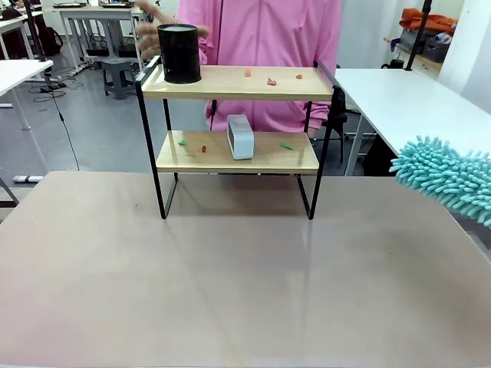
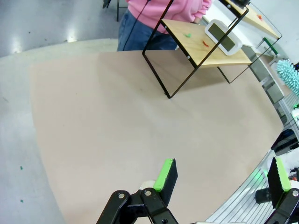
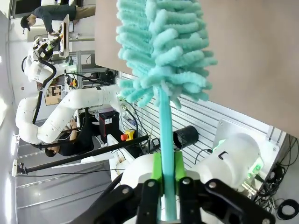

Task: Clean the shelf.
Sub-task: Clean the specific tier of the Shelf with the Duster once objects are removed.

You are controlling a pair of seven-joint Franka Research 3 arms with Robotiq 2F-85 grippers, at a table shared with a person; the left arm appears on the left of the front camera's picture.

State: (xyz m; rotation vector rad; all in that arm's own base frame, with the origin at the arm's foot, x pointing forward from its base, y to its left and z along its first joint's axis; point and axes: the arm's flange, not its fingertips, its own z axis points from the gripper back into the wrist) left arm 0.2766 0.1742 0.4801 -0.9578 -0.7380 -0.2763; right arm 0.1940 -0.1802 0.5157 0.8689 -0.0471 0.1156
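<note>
The shelf [image 1: 230,83] stands at the far middle of the brown table, two wooden boards in a black frame. Small red crumbs [image 1: 271,80] lie on its top board, and green and red bits [image 1: 182,142] on the lower one. In the left wrist view the shelf [image 2: 196,51] is at the upper right, well away from my left gripper [image 2: 223,170], which hangs open over the table's near edge. My right gripper [image 3: 166,172] is shut on the handle of a teal fluffy duster [image 3: 163,51]. The duster head [image 1: 449,176] pokes in at the right edge, right of the shelf and apart from it.
A black cylinder [image 1: 179,53] stands on the top board's left end, with a person's hand [image 1: 151,32] just beside it. A white box-shaped device [image 1: 240,136] sits on the lower board. The person in pink stands behind the shelf. A white table [image 1: 414,100] stands at the right.
</note>
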